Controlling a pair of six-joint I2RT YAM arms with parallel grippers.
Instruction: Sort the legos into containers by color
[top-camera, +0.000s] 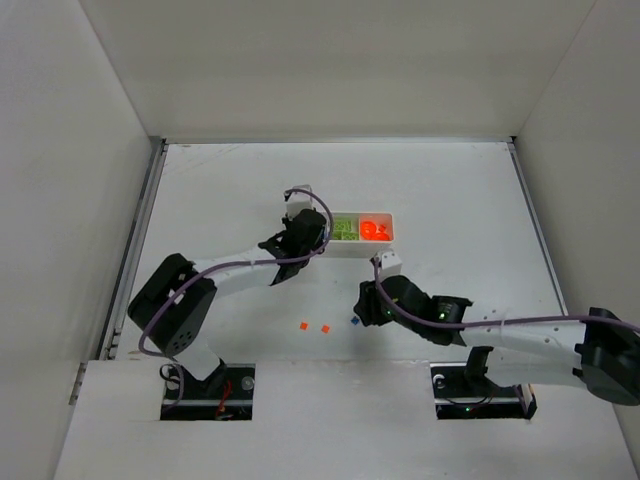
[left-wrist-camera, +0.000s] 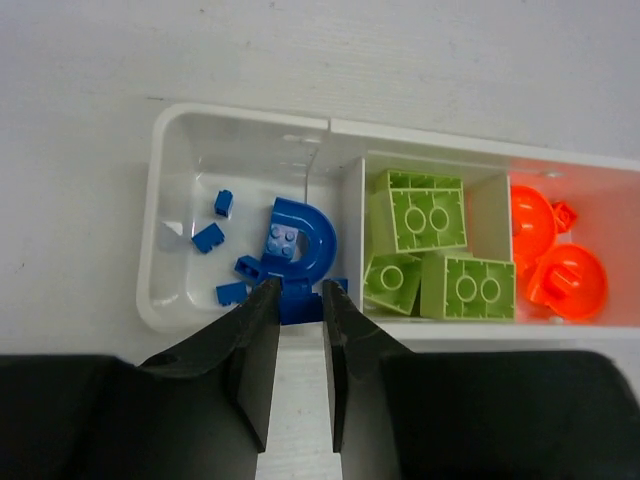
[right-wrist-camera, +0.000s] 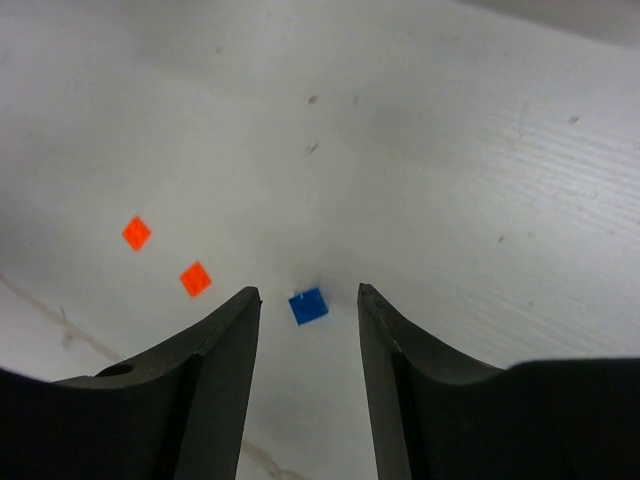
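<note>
While the blue lego (right-wrist-camera: 308, 306) is lying on the bench (right-wrist-camera: 450, 150) well apart from the tray (left-wrist-camera: 160, 290), your right hand (right-wrist-camera: 307, 292) is approaching it, open. Likely light, stiff, slick: pinch its flat sides. Your left hand (left-wrist-camera: 300, 287) is hovering narrow at the tray, grip unclear.

Bright, even overhead light; white table (top-camera: 450, 200) nearly washed out, shadows faint and soft. Orange pieces (top-camera: 374, 230) glow, oversaturated, in the top view. Wrist views: near fingers (right-wrist-camera: 215, 390) dark and soft; tray (left-wrist-camera: 185, 150) rim glares.
</note>
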